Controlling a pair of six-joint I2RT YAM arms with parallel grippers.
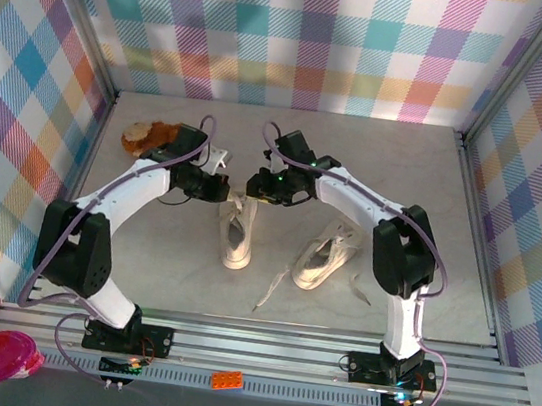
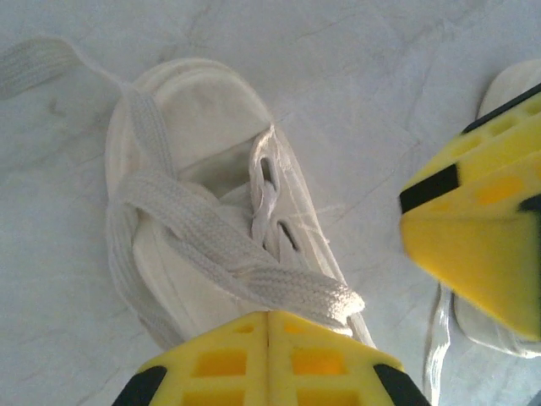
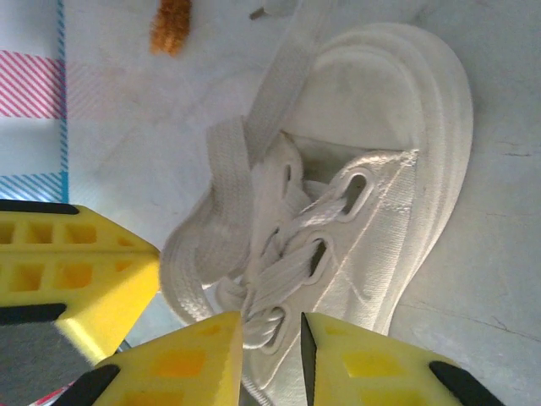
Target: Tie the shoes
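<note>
At the near edge, an orange brick (image 1: pixel 228 380) and a pink lump (image 1: pixel 12 357) lie by the metal rail where the two arms are bolted. A little farther, the shoes stand side by side on the table (image 1: pixel 162 258), toes toward the far wall. The right shoe (image 1: pixel 321 261) is not tied; its lace (image 1: pixel 269 292) trails loose over the table.

Both arms meet over the far end of the left shoe (image 1: pixel 236 244). The left gripper (image 1: pixel 221 188) has its yellow fingers (image 2: pixel 220 364) pressed together, and a flat lace (image 2: pixel 220 245) ends just at their tips; I cannot tell if it is pinched. The right gripper (image 1: pixel 257 183) shows a narrow gap with a lace loop at its mouth, and I cannot tell if it grips. The laces only cross, with no knot or bow. I judge the task is at an early stage, with both shoes still to do.

Behind lies a brown plush toy (image 1: pixel 149 135). The table is pale grey, like marble, with bright plaid walls (image 1: pixel 316 28) around it.
</note>
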